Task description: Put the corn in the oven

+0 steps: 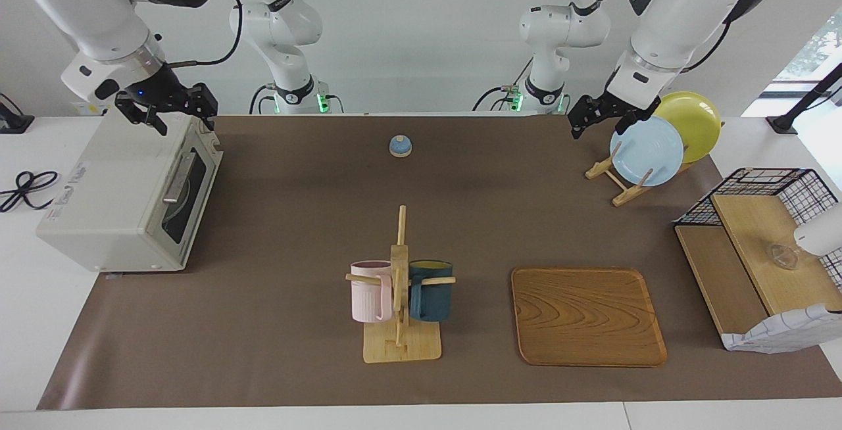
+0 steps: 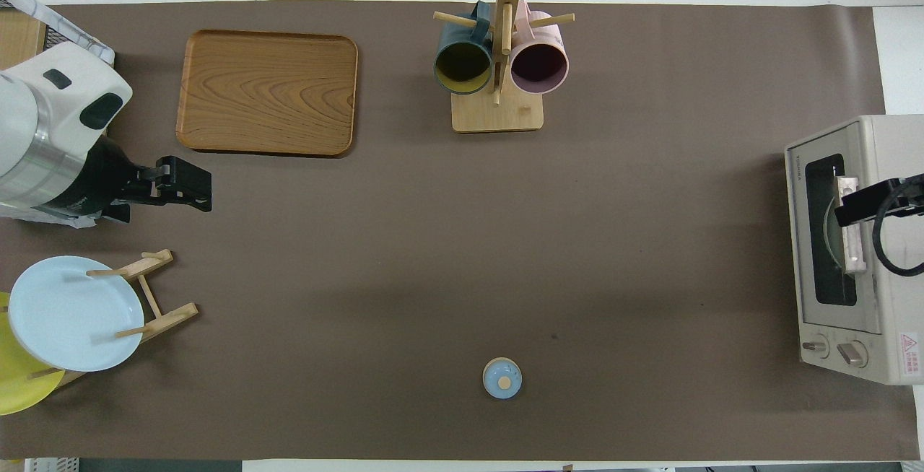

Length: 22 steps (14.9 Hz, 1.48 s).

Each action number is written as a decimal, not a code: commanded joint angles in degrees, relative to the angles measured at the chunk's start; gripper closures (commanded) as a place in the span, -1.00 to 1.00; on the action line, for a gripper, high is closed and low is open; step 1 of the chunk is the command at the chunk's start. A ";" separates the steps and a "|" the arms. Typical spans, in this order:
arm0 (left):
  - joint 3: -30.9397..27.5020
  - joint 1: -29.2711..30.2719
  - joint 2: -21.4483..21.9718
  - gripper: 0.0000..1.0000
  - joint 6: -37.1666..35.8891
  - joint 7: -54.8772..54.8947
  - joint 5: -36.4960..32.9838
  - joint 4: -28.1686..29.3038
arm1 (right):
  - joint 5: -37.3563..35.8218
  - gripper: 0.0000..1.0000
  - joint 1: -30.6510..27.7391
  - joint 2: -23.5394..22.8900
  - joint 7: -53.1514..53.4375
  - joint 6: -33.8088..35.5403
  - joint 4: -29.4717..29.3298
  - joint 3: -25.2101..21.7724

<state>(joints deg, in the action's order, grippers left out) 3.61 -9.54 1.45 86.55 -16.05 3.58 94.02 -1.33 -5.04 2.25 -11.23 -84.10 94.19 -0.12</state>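
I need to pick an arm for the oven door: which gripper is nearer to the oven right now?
Right. The right gripper hangs open just above the oven, over its top edge by the closed door. The left gripper waits at the other end, beside the plate rack.

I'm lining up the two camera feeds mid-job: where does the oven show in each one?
Facing view: the oven sits at the picture's left edge, door shut, with the right gripper raised over its top.
Overhead view: the oven sits at the picture's right edge, partly cut off.
Shared landmark: the mug rack, mid-table in both views, farther from the robots than the oven.
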 commanded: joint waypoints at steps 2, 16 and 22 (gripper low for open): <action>0.00 0.04 1.10 -1.00 -0.07 -0.03 0.64 0.81 | 0.89 -1.00 0.29 -0.32 3.85 0.17 -1.82 1.87; 0.00 0.22 1.10 -1.00 -0.07 -0.03 0.64 0.72 | 0.45 -1.00 4.49 -1.02 6.49 0.43 -4.90 -0.22; 0.00 0.22 1.10 -1.00 -0.07 -0.03 0.64 0.81 | 0.72 -1.00 5.74 -0.93 6.49 0.25 -4.90 -2.17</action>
<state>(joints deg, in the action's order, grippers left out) 3.60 -9.53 1.45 86.55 -16.05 3.58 94.02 -1.34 0.43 2.15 -5.39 -84.19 90.52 -2.02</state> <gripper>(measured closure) 0.000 0.000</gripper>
